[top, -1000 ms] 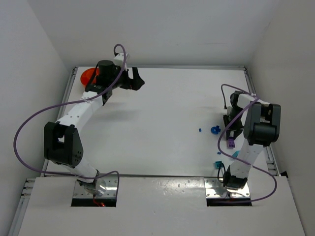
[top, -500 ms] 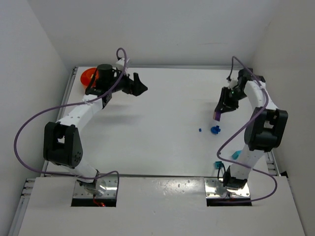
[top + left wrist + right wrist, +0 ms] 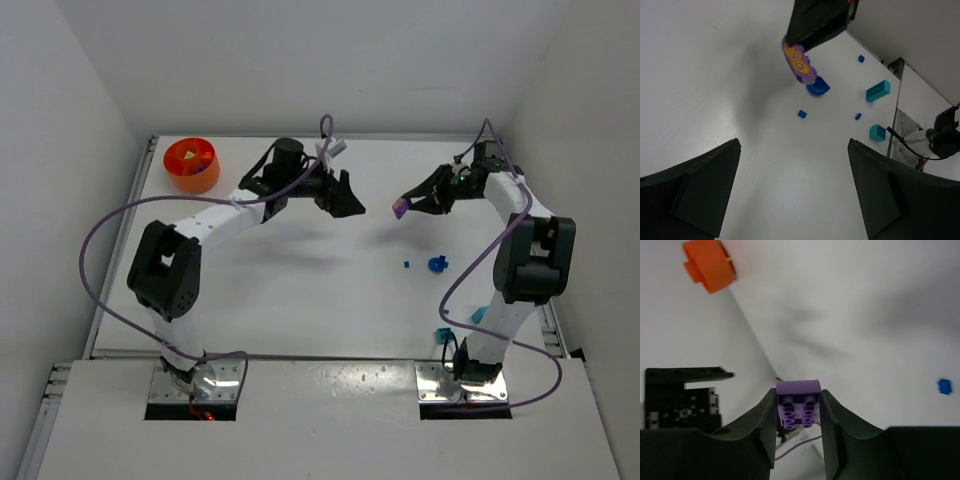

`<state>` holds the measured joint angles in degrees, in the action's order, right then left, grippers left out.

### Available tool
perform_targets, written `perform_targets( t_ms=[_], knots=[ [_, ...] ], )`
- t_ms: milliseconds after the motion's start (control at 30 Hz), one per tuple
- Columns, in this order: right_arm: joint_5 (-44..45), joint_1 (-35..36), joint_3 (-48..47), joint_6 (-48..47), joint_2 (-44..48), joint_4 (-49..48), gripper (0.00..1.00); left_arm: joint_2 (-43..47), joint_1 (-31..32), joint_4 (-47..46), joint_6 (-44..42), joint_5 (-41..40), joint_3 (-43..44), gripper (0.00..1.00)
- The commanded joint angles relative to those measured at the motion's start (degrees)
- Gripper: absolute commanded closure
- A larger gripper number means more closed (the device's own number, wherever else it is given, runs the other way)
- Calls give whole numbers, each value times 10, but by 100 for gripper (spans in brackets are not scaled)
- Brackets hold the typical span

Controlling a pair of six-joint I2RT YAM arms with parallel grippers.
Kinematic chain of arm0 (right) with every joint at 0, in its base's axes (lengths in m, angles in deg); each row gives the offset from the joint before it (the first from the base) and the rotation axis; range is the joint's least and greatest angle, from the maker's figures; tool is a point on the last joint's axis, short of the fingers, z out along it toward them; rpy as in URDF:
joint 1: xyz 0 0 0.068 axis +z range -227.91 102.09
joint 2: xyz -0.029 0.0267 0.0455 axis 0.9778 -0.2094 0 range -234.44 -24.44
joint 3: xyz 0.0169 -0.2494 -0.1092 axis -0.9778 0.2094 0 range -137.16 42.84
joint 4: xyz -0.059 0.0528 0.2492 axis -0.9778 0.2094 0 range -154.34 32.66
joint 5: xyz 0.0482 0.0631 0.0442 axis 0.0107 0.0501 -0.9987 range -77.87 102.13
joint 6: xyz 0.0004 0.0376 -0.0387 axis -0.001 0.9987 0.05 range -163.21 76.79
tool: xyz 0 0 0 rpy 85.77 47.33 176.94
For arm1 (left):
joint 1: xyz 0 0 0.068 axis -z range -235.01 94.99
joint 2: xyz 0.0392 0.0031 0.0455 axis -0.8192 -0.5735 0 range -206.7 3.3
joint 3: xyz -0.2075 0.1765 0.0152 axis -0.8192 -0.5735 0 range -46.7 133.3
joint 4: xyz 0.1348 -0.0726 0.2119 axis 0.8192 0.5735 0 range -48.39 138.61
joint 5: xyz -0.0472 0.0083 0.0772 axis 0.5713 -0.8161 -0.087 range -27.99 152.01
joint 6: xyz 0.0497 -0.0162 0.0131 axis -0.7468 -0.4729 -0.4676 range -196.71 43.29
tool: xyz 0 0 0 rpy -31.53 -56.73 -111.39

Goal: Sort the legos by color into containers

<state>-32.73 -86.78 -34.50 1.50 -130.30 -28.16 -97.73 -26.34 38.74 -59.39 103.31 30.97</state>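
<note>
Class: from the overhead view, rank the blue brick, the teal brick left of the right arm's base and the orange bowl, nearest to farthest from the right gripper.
1. Blue brick, mid-right, close to the right gripper holding a purple brick.
2. Teal brick, front right.
3. Orange bowl, far left corner.

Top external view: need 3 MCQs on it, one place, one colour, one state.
1. Where is the orange bowl?
A. far-left corner of the table
B. beside the right arm's base
C. between the two grippers

2. The brick in the right gripper is:
A. teal
B. purple
C. lime green

3. The left gripper is:
A. shut on a brick
B. shut, empty
C. open, empty

Key:
1 A, the top view shows it at the far-left corner.
2 B, the right wrist view shows a purple brick clamped there.
3 C, in the left wrist view the jaws stand wide apart with nothing between them.
</note>
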Motion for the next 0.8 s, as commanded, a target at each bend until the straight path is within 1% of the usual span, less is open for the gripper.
perform_targets(
  t_ms=[0,33,133,233,300,367,467,567,700,767],
  knots=[
    [-93,6,-34,89,1,-83,100,-34,15,-18,36,16,50,6],
    [-93,11,-40,96,1,-83,100,-44,23,-31,55,16,64,8],
    [-85,11,-40,101,1,-83,100,-64,45,-48,74,8,84,8],
    [-68,17,-35,113,7,-69,100,-81,74,-41,74,-12,111,8],
    [-47,17,-35,119,12,-57,100,-88,79,-35,74,-36,116,8],
    [-26,22,-35,119,12,-43,100,-95,92,-41,90,-47,132,8],
    [-20,22,-35,124,25,-35,100,-109,99,-46,102,-54,151,8],
    [-20,27,-30,124,37,-35,100,-125,104,-46,107,-72,151,8],
    [-31,27,-18,124,51,-35,100,-145,104,-29,101,-122,164,9],
    [-31,27,-12,124,58,-35,100,-151,104,-23,101,-133,164,12]
  ],
)
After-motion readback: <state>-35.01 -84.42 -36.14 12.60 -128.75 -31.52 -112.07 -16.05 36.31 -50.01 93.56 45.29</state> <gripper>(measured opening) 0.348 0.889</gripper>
